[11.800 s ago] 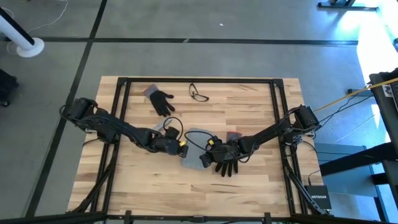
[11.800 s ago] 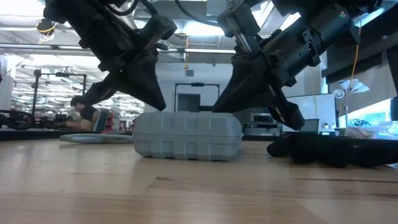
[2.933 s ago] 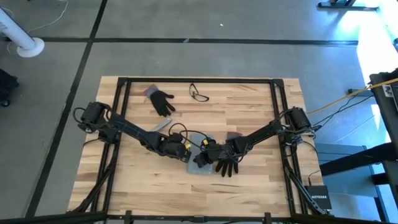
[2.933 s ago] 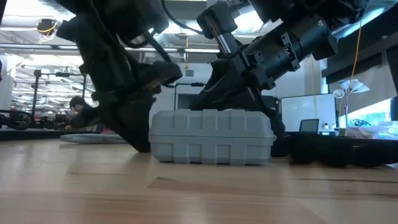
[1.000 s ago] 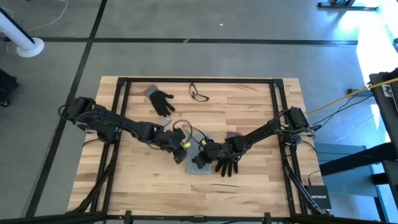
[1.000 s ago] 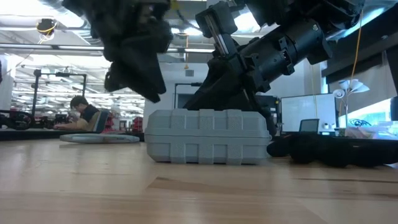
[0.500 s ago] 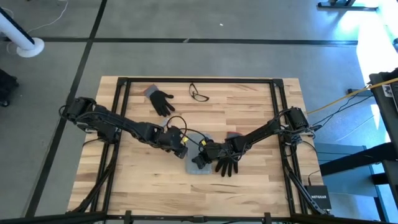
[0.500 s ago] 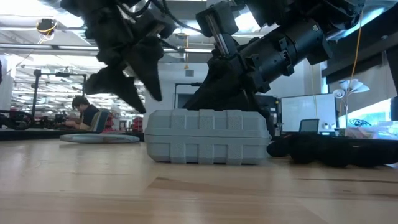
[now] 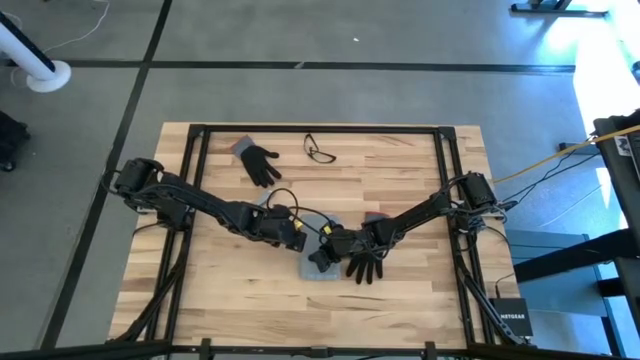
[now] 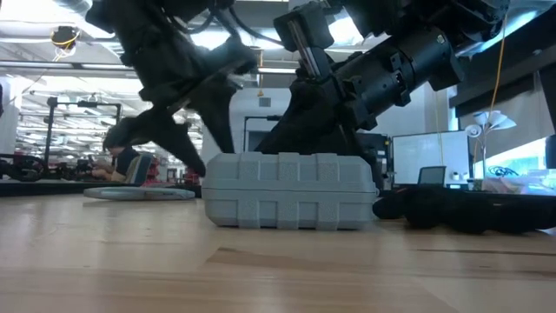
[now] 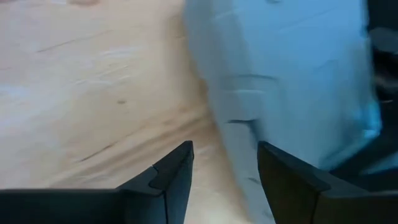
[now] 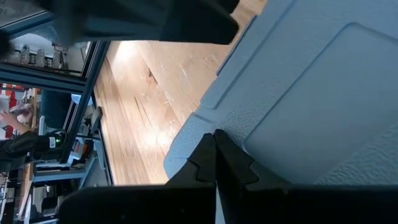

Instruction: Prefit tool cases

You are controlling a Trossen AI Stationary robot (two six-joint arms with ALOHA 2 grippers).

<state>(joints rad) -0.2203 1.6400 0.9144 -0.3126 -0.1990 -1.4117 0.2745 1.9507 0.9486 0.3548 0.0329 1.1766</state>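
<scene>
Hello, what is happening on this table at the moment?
Two robot arms are working on a closed blue-grey tool case lying flat in the middle of the wooden table. The right tool is shut and presses down on the case's top. The left tool is open at the case's left end, not gripping it. A black glove lies just right of the case; another glove and glasses lie farther back.

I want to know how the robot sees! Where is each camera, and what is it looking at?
High view: above the table, looking straight down at both arms and the tool case.
Low view: at tabletop height, looking level at the case and the arms above it.
Left wrist view: on the left arm, past its open fingers.
Right wrist view: on the right arm, past its shut fingers.
All four share the case.
</scene>
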